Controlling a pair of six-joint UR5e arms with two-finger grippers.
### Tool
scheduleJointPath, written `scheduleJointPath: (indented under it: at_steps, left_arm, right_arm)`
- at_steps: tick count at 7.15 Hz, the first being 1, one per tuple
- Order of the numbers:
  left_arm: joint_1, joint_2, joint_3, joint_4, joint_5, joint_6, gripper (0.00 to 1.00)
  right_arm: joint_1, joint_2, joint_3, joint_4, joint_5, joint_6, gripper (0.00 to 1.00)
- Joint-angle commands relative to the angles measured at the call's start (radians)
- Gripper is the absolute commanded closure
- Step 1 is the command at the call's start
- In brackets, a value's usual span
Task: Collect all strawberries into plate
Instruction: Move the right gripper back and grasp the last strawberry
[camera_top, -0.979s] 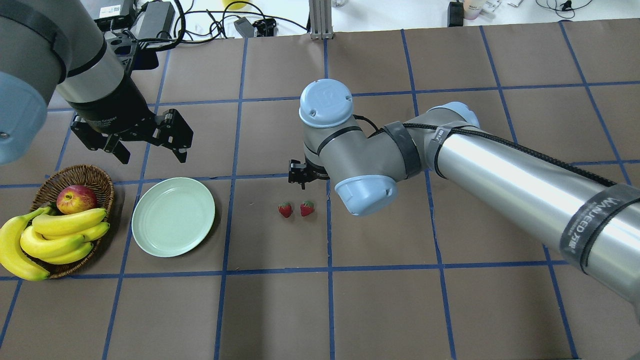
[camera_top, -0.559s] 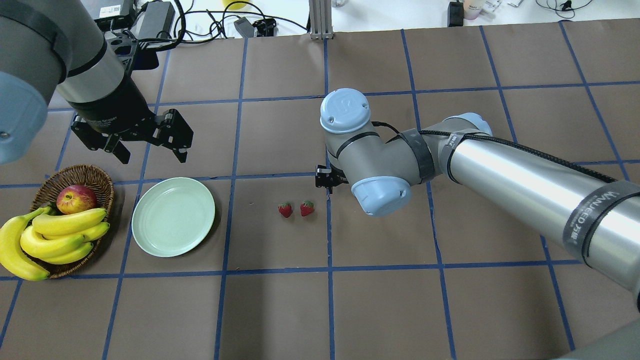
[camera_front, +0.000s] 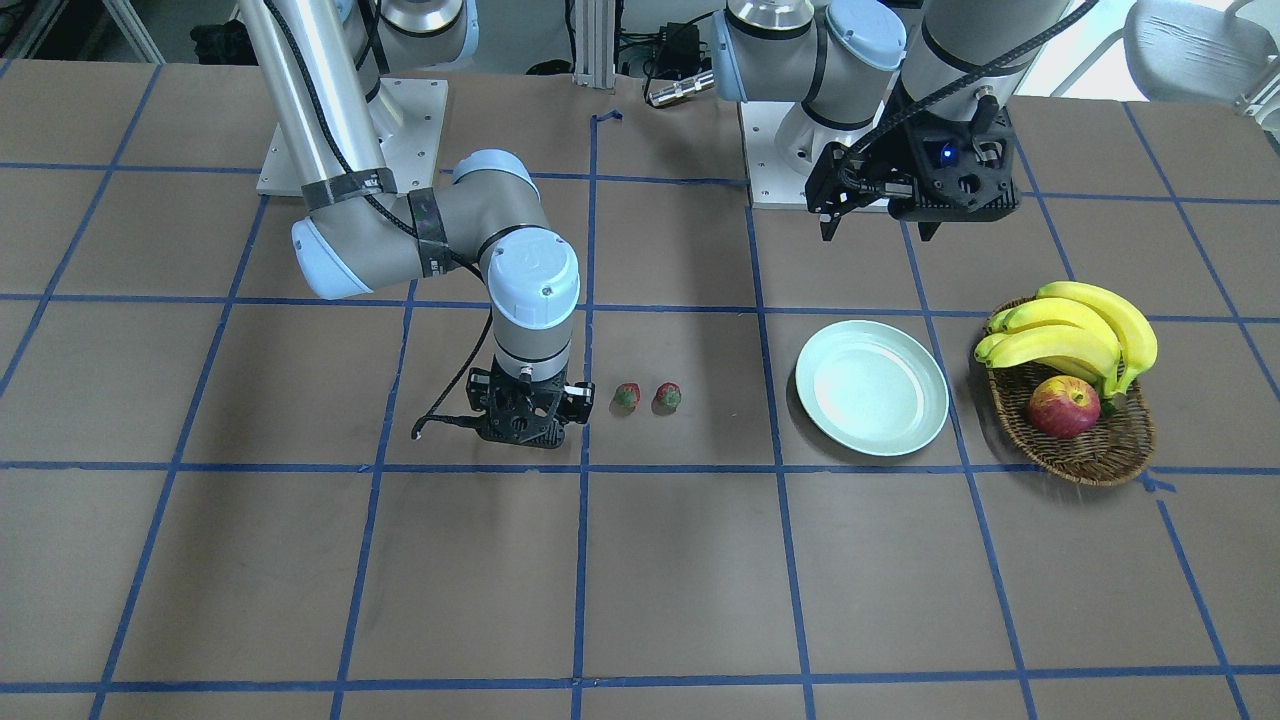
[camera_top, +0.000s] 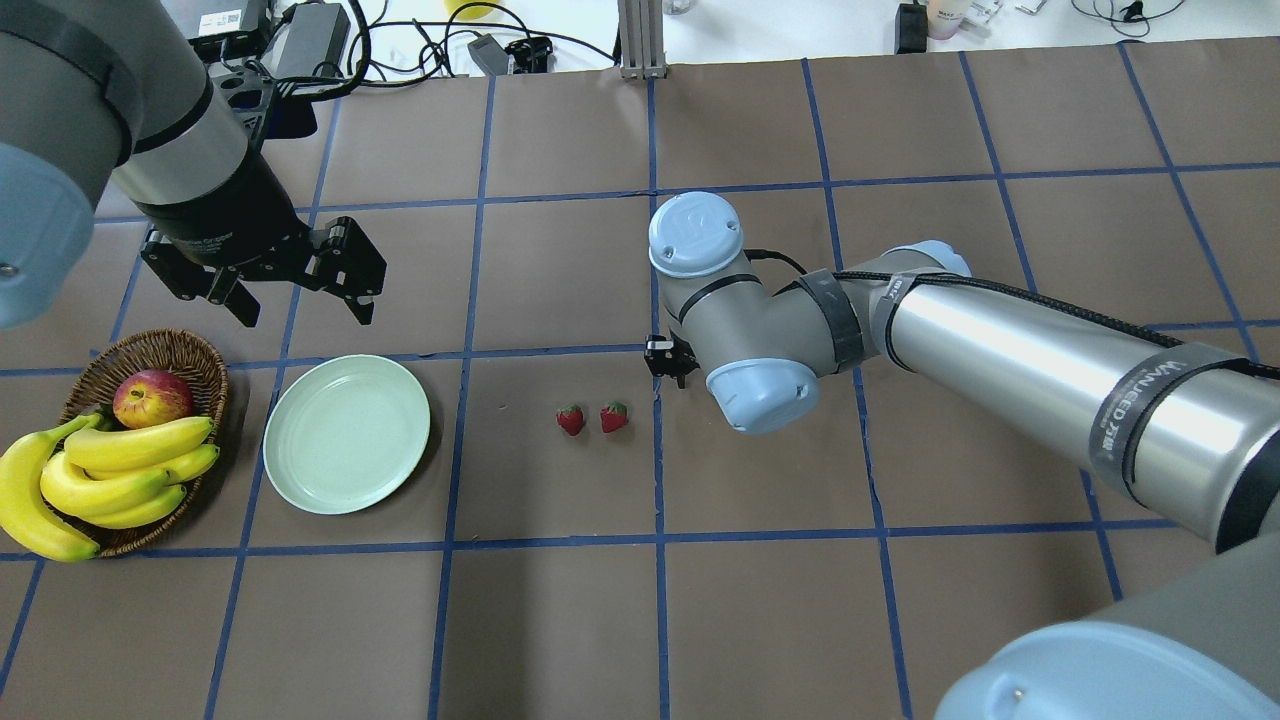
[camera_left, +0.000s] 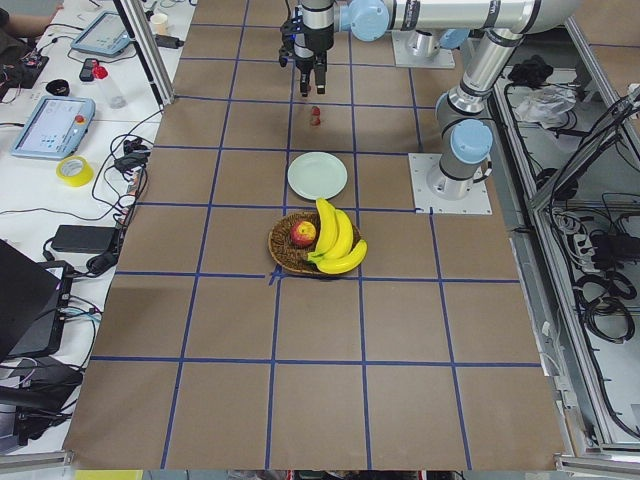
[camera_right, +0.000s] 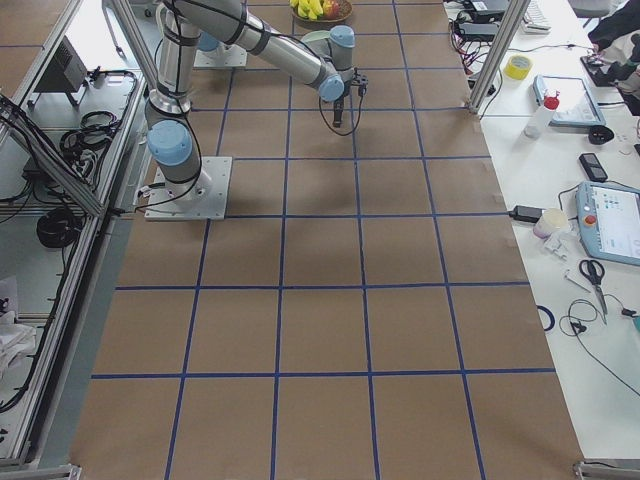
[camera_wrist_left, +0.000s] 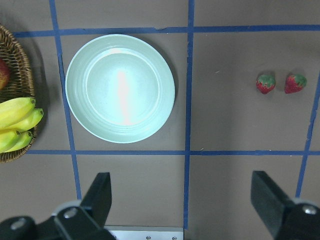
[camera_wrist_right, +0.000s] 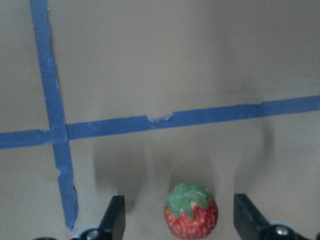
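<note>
While my right gripper (camera_front: 527, 418) hangs low over the brown papered table (camera_top: 560, 620), pointing straight down, its wrist camera shows both jaws spread wide with one small strawberry (camera_wrist_right: 191, 217) lying between them. The berry is red with a green leafy cap, and neither jaw touches it. Two other strawberries (camera_top: 570, 420) (camera_top: 614, 417) lie side by side on the table just beside this gripper, between it and the plate (camera_top: 347, 434). The plate is round and pale mint, and it sits farther towards my left; none of the three berries lies in it yet. My left gripper (camera_top: 303, 312) hovers above the table beyond the plate, jaws parted and holding nothing. A wicker basket (camera_top: 150, 340) with bananas (camera_top: 120, 470) and an apple (camera_top: 152, 398) stands just left of the plate. I judge each berry to be very light and tapered, possibly smooth-skinned, so it could squirt sideways or roll under a careless squeeze. I cannot tell whether it is soft fruit or a hard model, so a gentle closing force seems wise. The best hold looks to be across the widest part of the red body below the cap, with my jaws set low near the table.
</note>
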Motion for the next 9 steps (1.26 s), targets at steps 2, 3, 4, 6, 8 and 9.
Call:
scheduleJointPath:
  at_steps: [2,3,4,6,8,9]
  left_arm:
    - [0.0,0.0,-0.001,0.0,0.0,0.001,0.0]
    - [0.0,0.0,0.0,0.0,0.0,0.001,0.0]
    - [0.0,0.0,0.0,0.0,0.0,0.001,0.0]
    - [0.0,0.0,0.0,0.0,0.0,0.001,0.0]
    - [0.0,0.0,-0.001,0.0,0.0,0.001,0.0]
    - [0.0,0.0,-0.001,0.0,0.0,0.003,0.0]
  right_arm:
    - [-0.002,-0.002,0.001,0.0,-0.009,0.004,0.96]
    - [-0.002,-0.012,-0.001,0.005,-0.007,0.006,1.0]
    - [0.0,-0.022,-0.013,0.006,0.01,0.021,1.0]
    - [0.039,-0.053,-0.068,0.006,0.164,0.196,1.0]
    - [0.142,-0.042,-0.129,-0.004,0.171,0.237,1.0]
    - [0.176,-0.035,-0.158,-0.004,0.172,0.237,1.0]
